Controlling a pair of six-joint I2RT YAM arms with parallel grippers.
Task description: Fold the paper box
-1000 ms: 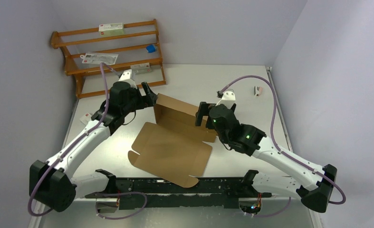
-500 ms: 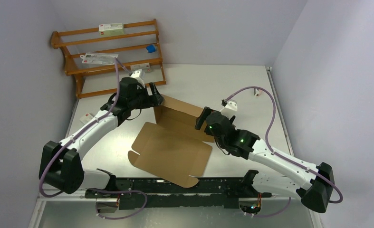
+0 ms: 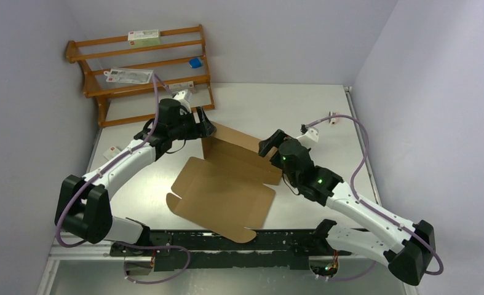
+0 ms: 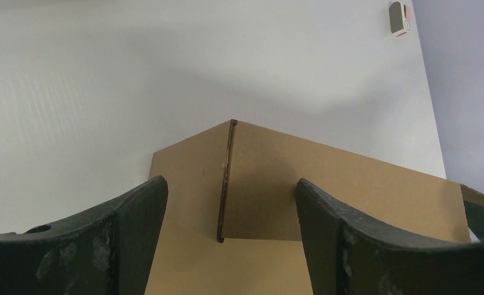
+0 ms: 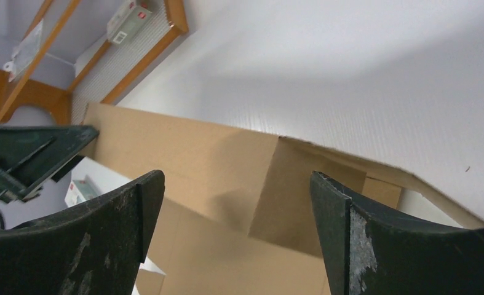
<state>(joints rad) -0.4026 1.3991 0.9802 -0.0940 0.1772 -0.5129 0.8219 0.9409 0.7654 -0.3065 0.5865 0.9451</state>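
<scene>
Left tool (image 3: 205, 125), right tool (image 3: 269, 145) closer to paper box (image 3: 224, 196) (brown, part-folded); left partly open, right wide open and empty.

- top view: bright, even light from overhead; the pale grey table (image 3: 257, 104) shows no glare, only faint soft shadows beneath both arms.
- the plain brown cardboard box (image 3: 227, 184) is sharp here, its inner walls darker than the flat sheet.
- left wrist view: a broad soft shadow lies on the table beyond the left claw (image 4: 230, 182); its dark fingers (image 4: 134, 233) are blurred, the box corner between them crisp.
- right wrist view: the right claw (image 5: 236, 175) looms large and soft-focused; a dim shadow patch sits on the cardboard between its fingers; the orange wooden rack (image 5: 176, 18) far to its left is hazy.
</scene>
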